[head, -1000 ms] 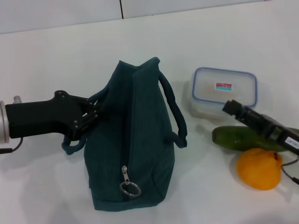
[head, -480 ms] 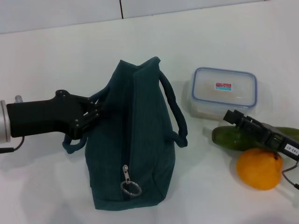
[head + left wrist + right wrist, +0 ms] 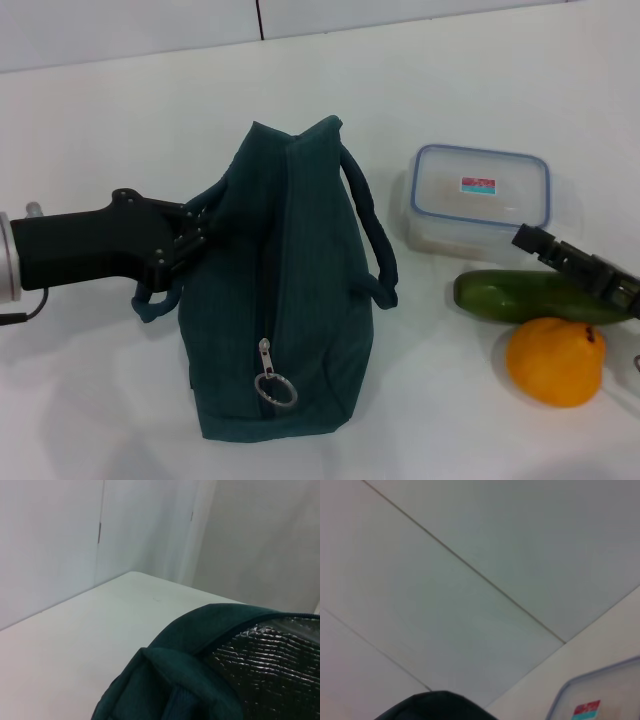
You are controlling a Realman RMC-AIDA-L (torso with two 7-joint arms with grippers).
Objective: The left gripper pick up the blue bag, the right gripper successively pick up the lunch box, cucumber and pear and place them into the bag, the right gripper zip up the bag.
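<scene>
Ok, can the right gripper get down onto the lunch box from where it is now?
Probably yes. The right gripper sits just beside the lunch box, whose lid has nothing on top but a label. The cucumber and pear lie on its near side, and the blue bag stands well off to the left.

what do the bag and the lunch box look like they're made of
The blue bag looks like soft matte woven fabric: it folds and sags, with padded loop handles. The left wrist view shows a crinkled silvery lining, likely foil insulation. Its zipper pull ring looks like grey metal. The lunch box seems to be clear, glossy plastic: its see-through lid has a blue rim.
</scene>
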